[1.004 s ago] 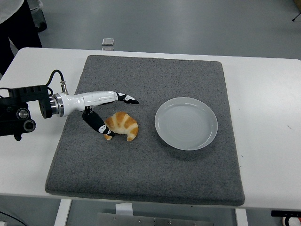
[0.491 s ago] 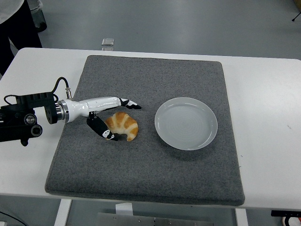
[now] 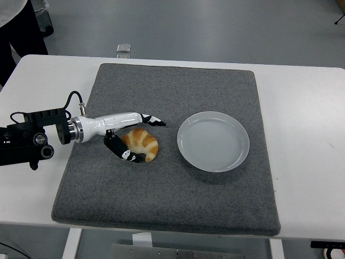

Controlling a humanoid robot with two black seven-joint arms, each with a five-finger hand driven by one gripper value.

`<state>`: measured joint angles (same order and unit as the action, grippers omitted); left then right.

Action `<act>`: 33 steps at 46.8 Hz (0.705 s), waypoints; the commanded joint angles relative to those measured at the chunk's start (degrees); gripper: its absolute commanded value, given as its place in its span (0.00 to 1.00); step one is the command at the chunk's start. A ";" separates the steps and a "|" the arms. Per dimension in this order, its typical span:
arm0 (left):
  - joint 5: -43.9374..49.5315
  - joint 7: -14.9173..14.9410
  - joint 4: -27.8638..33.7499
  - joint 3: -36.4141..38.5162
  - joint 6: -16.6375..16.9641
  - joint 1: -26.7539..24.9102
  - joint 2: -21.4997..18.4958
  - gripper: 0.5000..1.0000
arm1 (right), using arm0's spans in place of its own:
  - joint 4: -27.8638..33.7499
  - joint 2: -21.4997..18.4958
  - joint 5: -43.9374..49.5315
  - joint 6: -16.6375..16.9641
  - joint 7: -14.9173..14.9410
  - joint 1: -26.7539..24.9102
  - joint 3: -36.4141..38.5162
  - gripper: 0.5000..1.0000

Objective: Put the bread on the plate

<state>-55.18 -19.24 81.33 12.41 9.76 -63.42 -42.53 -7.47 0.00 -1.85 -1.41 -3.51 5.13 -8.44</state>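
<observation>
Right now the left hand (image 3: pixel 132 136) is reaching in from the left edge over the grey mat (image 3: pixel 167 205) and is bracketing the bread (image 3: pixel 143 142), a golden croissant lying on the mat. The white fingers (image 3: pixel 148 119) are stretching out just above the croissant's far side, while the black thumb (image 3: pixel 119 149) is curling under its near side, touching it; the hand is closing around the bread but the croissant is sitting flat on the mat. To the right, near the bread but apart from it, the pale plate (image 3: pixel 213 141) is resting on the same mat, which is covering most of the white table (image 3: pixel 307 135). At the top left corner a person (image 3: pixel 19 24) is standing beside the table.
</observation>
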 commanded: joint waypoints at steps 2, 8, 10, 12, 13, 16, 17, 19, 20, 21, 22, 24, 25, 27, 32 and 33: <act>-0.10 -0.79 -1.00 -0.02 0.00 0.58 0.86 0.98 | 0.00 0.00 0.00 0.00 0.00 -0.03 0.00 0.86; -0.10 -2.82 -1.52 0.07 0.00 0.93 1.39 0.98 | 0.00 0.00 0.00 0.00 0.00 -0.03 0.00 0.86; -0.10 -2.91 -2.05 0.07 0.09 1.02 1.65 0.98 | 0.00 0.00 0.00 0.00 0.00 0.05 0.00 0.86; -0.10 -2.91 -2.58 -0.02 0.09 1.02 1.83 0.98 | 0.00 0.00 0.00 0.00 0.00 -0.03 0.00 0.86; -0.10 -2.91 -2.84 -0.02 0.09 1.11 2.01 0.97 | 0.00 0.00 0.00 0.00 0.00 -0.03 0.00 0.86; -0.10 -2.99 -3.19 -0.02 0.17 1.63 2.45 0.96 | 0.00 0.00 0.00 0.00 0.00 -0.03 0.00 0.86; -0.10 -3.08 -3.19 -0.02 0.26 1.81 2.45 0.96 | 0.00 0.00 0.00 0.00 0.00 -0.03 0.00 0.86; -0.10 -3.17 -3.28 -0.02 0.35 1.99 2.45 0.96 | 0.00 0.00 0.00 0.00 0.00 0.05 0.00 0.86; -0.10 -3.17 -3.28 -0.02 0.35 2.07 2.45 0.96 | 0.00 0.00 0.00 0.00 0.00 -0.03 0.00 0.86; -0.10 -3.26 -3.28 -0.02 0.35 2.16 2.45 0.96 | 0.00 0.00 0.00 0.00 0.00 -0.03 0.00 0.86; -0.10 -3.26 -3.28 -0.02 0.35 2.16 2.45 0.96 | 0.00 0.00 0.00 0.00 0.00 -0.03 0.00 0.86; -0.10 -3.26 -3.37 -0.02 0.35 2.16 2.45 0.96 | 0.00 0.00 0.00 0.00 0.00 0.05 0.00 0.86; -0.10 -3.26 -3.37 -0.02 0.35 2.16 2.36 0.96 | 0.00 0.00 0.00 0.00 0.00 -0.03 0.00 0.86; -0.10 -3.26 -3.37 -0.02 0.44 2.16 2.36 0.95 | 0.00 0.00 0.00 0.00 0.00 -0.03 0.00 0.86; -0.19 -3.26 -3.46 -0.02 0.70 2.16 2.36 0.88 | 0.00 0.00 0.00 0.00 0.00 -0.03 0.00 0.86; -0.19 -3.26 -3.46 -0.02 0.87 2.16 2.36 0.87 | 0.00 0.00 0.00 0.00 0.00 -0.03 0.00 0.86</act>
<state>-55.35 -22.50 77.89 12.40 10.26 -61.26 -40.15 -7.47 0.00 -1.84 -1.41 -3.51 5.11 -8.44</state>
